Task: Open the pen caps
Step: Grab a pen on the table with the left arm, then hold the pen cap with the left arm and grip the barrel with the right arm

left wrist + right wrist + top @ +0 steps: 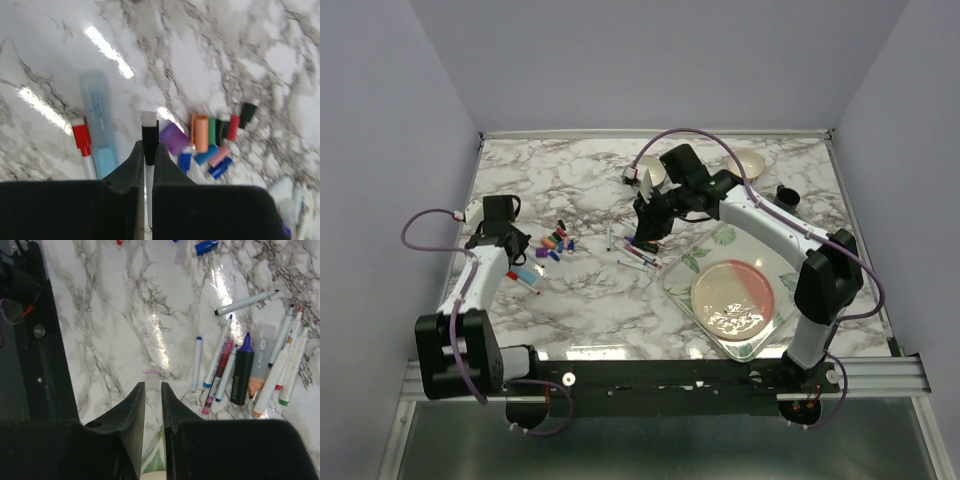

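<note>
Left wrist: left hand [150,147] clenched on pen [149,192] at frame centre, black cap [149,136] exposed. Right hand [153,390] parted, empty; cap to be pulled straight along pen.

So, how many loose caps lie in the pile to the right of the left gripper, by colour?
Blue caps: 3
Black caps: 2 (one is partly hidden)
Purple cap: 1
Orange cap: 1
Green cap: 1
Red cap: 1
Pink cap: 1
Total: 10
</note>
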Controlling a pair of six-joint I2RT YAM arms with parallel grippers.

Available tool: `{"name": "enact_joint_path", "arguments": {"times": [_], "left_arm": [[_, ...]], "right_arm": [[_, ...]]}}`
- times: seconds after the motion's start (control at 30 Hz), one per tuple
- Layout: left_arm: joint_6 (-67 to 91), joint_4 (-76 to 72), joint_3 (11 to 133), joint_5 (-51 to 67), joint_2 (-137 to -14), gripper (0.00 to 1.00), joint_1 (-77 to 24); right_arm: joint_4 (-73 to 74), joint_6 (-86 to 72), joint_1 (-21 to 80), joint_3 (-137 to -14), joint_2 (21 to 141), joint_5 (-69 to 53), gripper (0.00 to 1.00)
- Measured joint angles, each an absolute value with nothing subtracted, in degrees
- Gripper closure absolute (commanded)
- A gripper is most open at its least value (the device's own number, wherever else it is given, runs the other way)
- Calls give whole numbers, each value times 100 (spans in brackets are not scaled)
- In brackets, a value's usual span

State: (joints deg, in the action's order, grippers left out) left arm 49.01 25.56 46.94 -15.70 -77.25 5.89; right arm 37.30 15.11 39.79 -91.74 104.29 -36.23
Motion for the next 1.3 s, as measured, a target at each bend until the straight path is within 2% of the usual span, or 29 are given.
{"name": "enact_joint_path", "arguments": {"times": [0.13, 0.23, 0.3, 0.43, 0.57, 0.77, 1.3], "left_arm": [[4665, 2102, 4121, -753, -6624, 100, 589], [4713, 1033, 3269, 252, -5662, 100, 528], [4875, 320, 2753, 904, -5168, 100, 351], [5282, -904, 2167, 1498, -4685, 100, -336], [5610, -1763, 1944, 1516, -4313, 100, -1365], [5929, -2523, 1831, 1068, -4311, 100, -2202], [6064, -2980, 1787, 183, -4803, 100, -3092]], "right_arm": [[3660, 1479, 3979, -8986, 10197, -4189, 73], [3448, 1243, 3979, -8827, 10121, -4856, 69], [3103, 917, 3979, -8606, 10092, -5391, 67], [2561, 211, 3979, -8197, 10101, -6108, 64], [2104, -355, 3979, -8023, 10121, -6412, 60], [1627, -902, 3981, -7922, 10215, -6525, 57], [1496, -1170, 4018, -7909, 10416, -6464, 56]]}}
